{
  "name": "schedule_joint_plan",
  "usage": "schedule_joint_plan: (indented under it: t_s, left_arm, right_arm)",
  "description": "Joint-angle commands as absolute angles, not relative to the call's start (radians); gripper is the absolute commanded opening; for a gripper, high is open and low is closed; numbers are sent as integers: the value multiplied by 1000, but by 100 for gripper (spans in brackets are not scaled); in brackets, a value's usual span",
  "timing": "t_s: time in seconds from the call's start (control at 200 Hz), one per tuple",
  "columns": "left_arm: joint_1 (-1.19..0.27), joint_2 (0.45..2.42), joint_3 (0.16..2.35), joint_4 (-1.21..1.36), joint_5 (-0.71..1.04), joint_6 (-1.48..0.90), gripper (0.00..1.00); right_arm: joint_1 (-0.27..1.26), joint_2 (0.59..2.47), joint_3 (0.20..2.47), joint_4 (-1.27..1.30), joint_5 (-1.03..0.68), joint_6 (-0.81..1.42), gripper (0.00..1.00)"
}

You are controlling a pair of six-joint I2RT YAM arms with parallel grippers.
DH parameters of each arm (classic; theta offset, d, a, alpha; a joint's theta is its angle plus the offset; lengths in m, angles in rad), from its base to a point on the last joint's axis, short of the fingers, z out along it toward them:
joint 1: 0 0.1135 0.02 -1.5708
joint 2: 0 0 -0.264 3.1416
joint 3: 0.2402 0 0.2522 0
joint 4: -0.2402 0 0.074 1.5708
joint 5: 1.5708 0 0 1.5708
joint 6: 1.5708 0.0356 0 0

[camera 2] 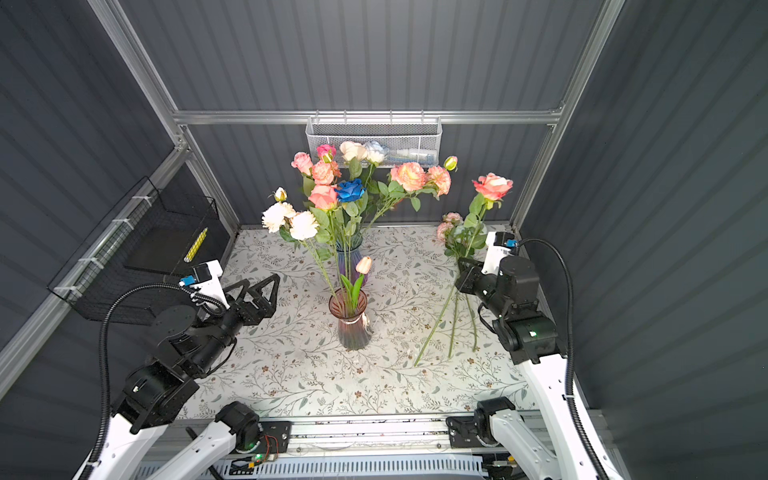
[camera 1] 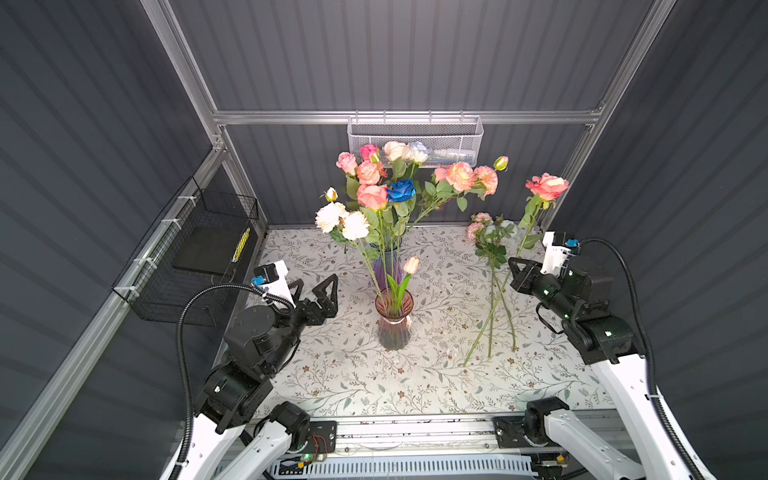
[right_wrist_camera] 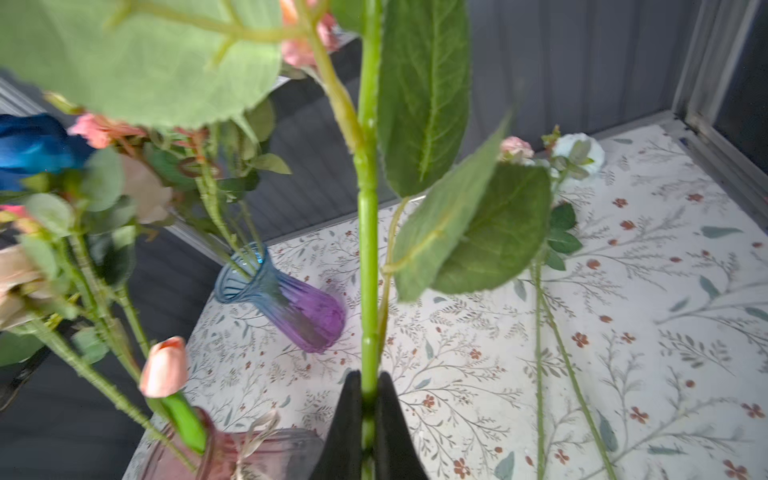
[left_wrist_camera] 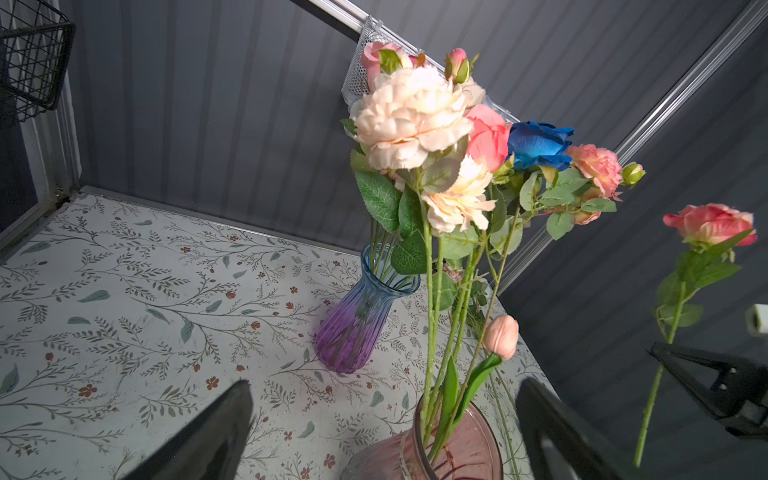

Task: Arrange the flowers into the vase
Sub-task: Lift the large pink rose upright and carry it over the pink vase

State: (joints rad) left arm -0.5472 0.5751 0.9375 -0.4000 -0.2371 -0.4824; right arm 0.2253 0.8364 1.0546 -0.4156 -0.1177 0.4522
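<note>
Both top views are showing most flowers (camera 1: 371, 197) standing in the pink vase (camera 1: 393, 332) and purple vase (camera 1: 381, 272), loose flowers (camera 1: 490, 245) lying at their three o'clock; the left wrist view, the left gripper (left_wrist_camera: 384, 384) with jaws spread; the right wrist view, the right gripper (right_wrist_camera: 368, 378) pinching a rose stem (right_wrist_camera: 368, 257).

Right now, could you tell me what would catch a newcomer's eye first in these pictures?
The single deep blue rose stands out amid pink, peach and cream blooms above a blue-and-purple ribbed glass vase and a pink glass vase mid-table. On the right, the right gripper is shut on the green stem of a tall pink rose, held up beside loose flowers lying on the leaf-patterned tablecloth.
</note>
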Motion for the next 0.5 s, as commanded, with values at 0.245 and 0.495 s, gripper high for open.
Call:
schedule_joint_plan:
  t_s: [0.245, 0.495]
  left_arm:
    - [-547, 563, 961, -413, -251, -474, 100]
    - [-547, 561, 969, -426, -251, -478, 100]
  right_arm:
    - [731, 969, 1326, -294, 111, 258, 0]
    - [936, 1181, 1431, 38, 218, 9, 0]
